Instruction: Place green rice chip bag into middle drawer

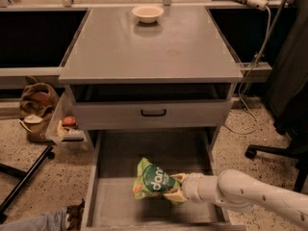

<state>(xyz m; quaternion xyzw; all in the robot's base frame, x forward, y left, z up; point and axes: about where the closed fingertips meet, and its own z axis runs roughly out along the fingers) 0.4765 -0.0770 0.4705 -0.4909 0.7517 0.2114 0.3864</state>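
The middle drawer [113, 203] is pulled out towards me, and it is the closest thing I see. It is a wide, flat grey tray with low walls. The only thing inside its walls is the green rice chip bag [151, 179]. The bag sits over the middle of the drawer floor, a bit to the right side. I cannot tell if it rests on the floor or hangs just above it.

The gripper [174, 186] is inside the drawer too, at the right edge of the bag. Its two fingers [179, 177] are pinched on that edge, one above and one below, with only the bag between them. The white arm [240, 191] reaches in over the right wall of the drawer.

Just behind the drawer and above it is a grey drawer front [110, 114] with a black handle [153, 112]. Over that front is a dark gap, and I cannot see what is in there.

To the left of the drawer, a small clear bin [65, 129] hangs by the cabinet with something red and something yellow in it.

Far behind the drawer, up on the grey cabinet top [149, 52], stands a small pale bowl [147, 13]. I cannot tell what is inside it.
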